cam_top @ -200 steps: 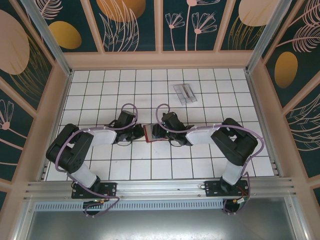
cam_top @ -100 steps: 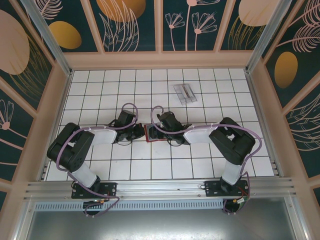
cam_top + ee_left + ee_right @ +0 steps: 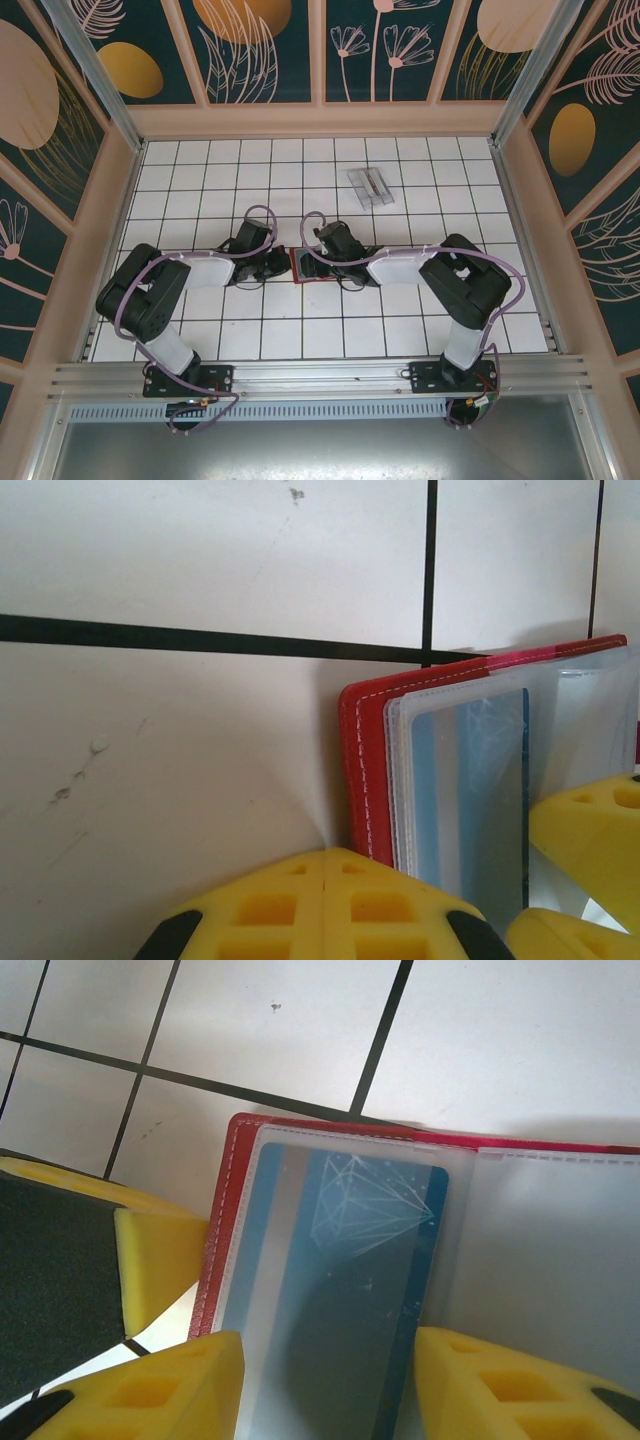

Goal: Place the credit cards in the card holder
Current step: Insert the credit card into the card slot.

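Right wrist view: the right tool (image 3: 328, 1348) has its yellow fingers apart along either long edge of a teal card (image 3: 340, 1250), which lies in the clear pocket of the open red card holder (image 3: 222, 1220); whether they pinch it I cannot tell. The left tool (image 3: 325, 865), closed empty, butts against the holder's edge mid-worktop (image 3: 200, 340). Farther back lies a clear case (image 3: 368, 186).

no readable text, numbers or brand marks anywhere. blue card (image 3: 340, 1250) in the red card holder (image 3: 213, 1250) carries only a white line-drawn faceted graphic in the right wrist view, with no lettering on it. holder's red edge is unmarked.
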`<state>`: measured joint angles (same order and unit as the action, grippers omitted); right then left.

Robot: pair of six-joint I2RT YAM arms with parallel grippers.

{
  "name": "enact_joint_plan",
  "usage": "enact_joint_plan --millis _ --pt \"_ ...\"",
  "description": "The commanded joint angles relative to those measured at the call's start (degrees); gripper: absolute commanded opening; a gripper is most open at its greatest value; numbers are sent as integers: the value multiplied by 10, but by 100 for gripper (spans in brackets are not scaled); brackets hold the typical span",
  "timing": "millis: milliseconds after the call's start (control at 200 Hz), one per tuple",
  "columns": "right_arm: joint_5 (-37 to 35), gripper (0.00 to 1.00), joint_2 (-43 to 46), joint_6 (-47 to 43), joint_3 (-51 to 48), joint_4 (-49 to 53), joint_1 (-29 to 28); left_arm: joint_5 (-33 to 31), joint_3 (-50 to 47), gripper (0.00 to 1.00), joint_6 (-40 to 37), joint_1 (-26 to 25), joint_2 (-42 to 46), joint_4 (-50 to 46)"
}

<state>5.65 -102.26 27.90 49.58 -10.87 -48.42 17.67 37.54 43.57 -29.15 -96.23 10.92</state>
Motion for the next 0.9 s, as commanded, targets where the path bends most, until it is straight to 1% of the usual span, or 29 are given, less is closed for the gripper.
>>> enact_joint_plan --millis 0,80,180,295,420,581,736,826,896 --pt "11 48 8 -1 10 0 -4 -12 -3 0 -13 -9 -57 -4" --pt "19 48 0 -8 14 -10 -13 -11 6 0 -17 -9 -62 -12" --pt "48 48 -16 -14 33 -9 -17 -11 4 0 -12 -8 -60 -7" --pt "42 48 -20 -17 36 -9 -19 -10 13 0 -18 -9 -64 -16" --pt "23 48 -1 -29 28 -5 -19 -15 4 0 -15 -8 -57 -11" --pt "-5 49 43 -39 5 5 -14 -16 2 1 -18 -8 -56 -14" --pt "-57 48 90 -53 -8 47 -7 -7 3 1 -22 -9 -59 -11" --pt "-76 50 117 -56 -19 65 3 2 1 1 -25 -9 -59 -1" --pt "-92 51 132 -57 -28 79 14 5 12 0 -36 -8 -61 -12"
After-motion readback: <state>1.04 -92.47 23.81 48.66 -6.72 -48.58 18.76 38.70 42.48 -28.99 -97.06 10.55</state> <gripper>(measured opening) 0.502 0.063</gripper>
